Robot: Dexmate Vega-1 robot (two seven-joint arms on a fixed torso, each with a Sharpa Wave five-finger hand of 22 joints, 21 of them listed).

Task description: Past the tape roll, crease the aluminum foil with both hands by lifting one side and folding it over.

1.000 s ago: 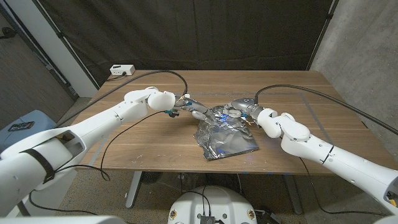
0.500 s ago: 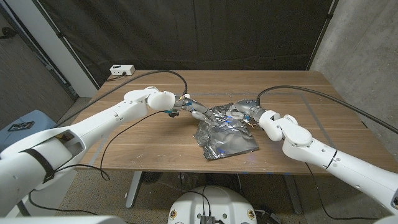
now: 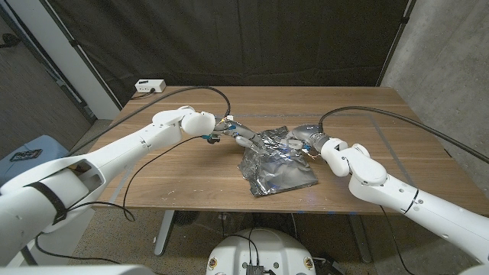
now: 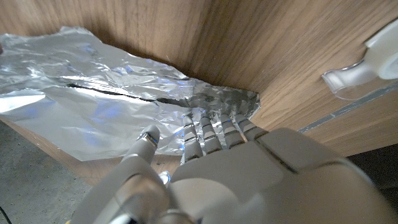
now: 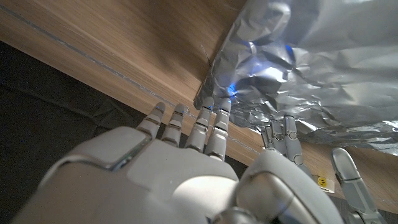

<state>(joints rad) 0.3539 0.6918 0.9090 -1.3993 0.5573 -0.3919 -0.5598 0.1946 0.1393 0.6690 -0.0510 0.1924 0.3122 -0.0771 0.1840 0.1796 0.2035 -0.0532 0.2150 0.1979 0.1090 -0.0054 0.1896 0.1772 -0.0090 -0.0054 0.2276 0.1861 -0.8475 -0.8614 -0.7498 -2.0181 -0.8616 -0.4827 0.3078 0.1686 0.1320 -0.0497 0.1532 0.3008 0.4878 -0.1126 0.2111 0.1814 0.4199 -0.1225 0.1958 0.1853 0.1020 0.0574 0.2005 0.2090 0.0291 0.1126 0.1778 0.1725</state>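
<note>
A crumpled sheet of aluminum foil (image 3: 279, 169) lies on the wooden table (image 3: 359, 114), its far part bunched up and folded toward the middle. My left hand (image 3: 235, 135) reaches in from the left with straight fingers, and its fingertips (image 4: 214, 118) touch the foil's crumpled far-left corner (image 4: 224, 99); the thumb stays apart. My right hand (image 3: 304, 140) is at the foil's far-right edge. Its fingers are stretched out, and the fingertips (image 5: 211, 106) just meet the raised foil edge (image 5: 249, 56). Neither hand grips anything.
A small white box (image 3: 150, 85) with a cable sits at the table's far left corner. Black cables run from both wrists across the table. A dark curtain hangs behind the table. Bare wood lies to the right of and beyond the foil.
My right hand has drawn back to the right, off the top of the foil to its far-right edge. The left hand and the foil's near part have stayed put.
</note>
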